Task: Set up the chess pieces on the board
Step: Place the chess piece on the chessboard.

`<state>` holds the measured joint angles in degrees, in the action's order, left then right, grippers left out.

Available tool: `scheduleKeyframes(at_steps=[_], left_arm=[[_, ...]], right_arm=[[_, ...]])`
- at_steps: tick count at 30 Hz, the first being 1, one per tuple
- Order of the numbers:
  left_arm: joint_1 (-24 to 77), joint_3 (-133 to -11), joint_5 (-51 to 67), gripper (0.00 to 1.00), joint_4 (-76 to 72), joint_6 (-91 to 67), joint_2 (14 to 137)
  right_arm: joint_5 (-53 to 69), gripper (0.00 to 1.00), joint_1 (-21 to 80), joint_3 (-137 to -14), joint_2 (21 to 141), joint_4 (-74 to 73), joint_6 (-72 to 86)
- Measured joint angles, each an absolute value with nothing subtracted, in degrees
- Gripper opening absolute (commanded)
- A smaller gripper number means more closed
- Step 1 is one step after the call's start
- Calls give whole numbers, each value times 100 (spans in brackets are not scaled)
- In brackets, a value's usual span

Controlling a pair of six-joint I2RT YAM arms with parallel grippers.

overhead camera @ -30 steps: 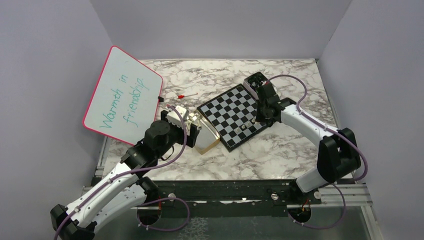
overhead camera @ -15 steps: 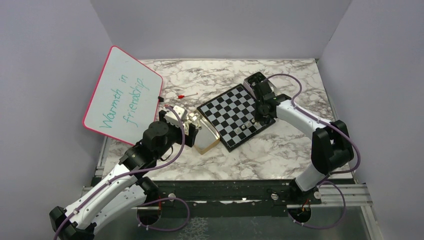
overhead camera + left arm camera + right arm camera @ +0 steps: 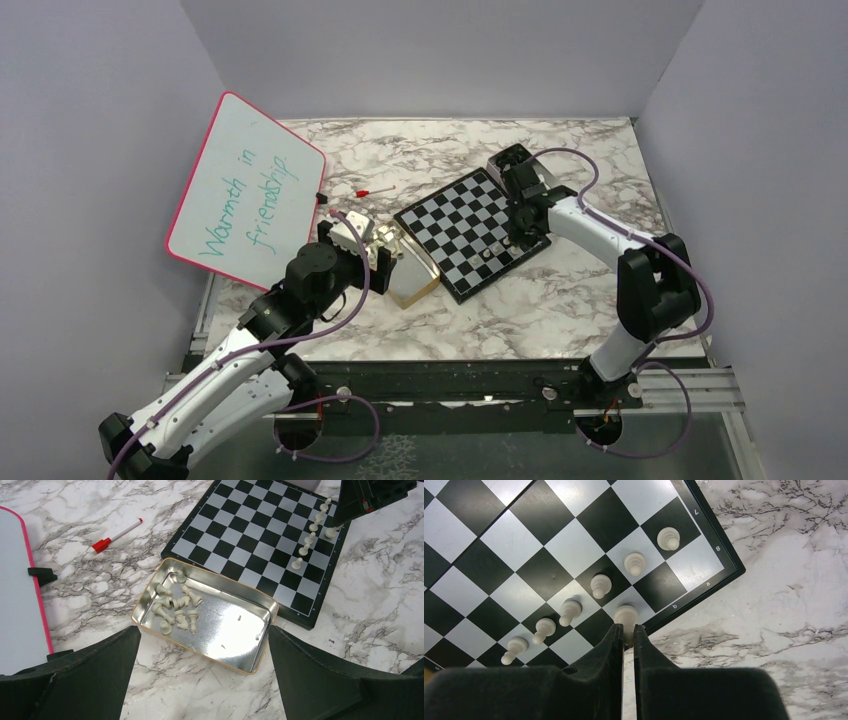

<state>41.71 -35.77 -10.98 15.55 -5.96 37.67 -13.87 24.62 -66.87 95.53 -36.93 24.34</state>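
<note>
The top external camera looks down from far above the chessboard [image 3: 470,232], from its near side, taking in the whole marble table [image 3: 560,300]. The left wrist camera looks down from nearer, over the open tin [image 3: 205,615] beside the board. The right wrist camera hovers close above one board corner. All three share the row of pale pawns [image 3: 599,585].

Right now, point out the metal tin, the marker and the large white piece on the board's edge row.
metal tin [image 3: 235,630], left wrist view, bare floor of the tin.
marker [image 3: 122,530], left wrist view, white barrel.
large white piece [image 3: 625,614], right wrist view, its rounded top.
</note>
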Motion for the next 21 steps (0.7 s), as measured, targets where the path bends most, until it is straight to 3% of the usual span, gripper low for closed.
scheduleKeyframes(at_steps=[21], left_arm=[[4171, -3577, -1116, 99, 1555, -596, 3798]], right_arm=[[-1387, 18, 2462, -6860, 9826, -3756, 2285]])
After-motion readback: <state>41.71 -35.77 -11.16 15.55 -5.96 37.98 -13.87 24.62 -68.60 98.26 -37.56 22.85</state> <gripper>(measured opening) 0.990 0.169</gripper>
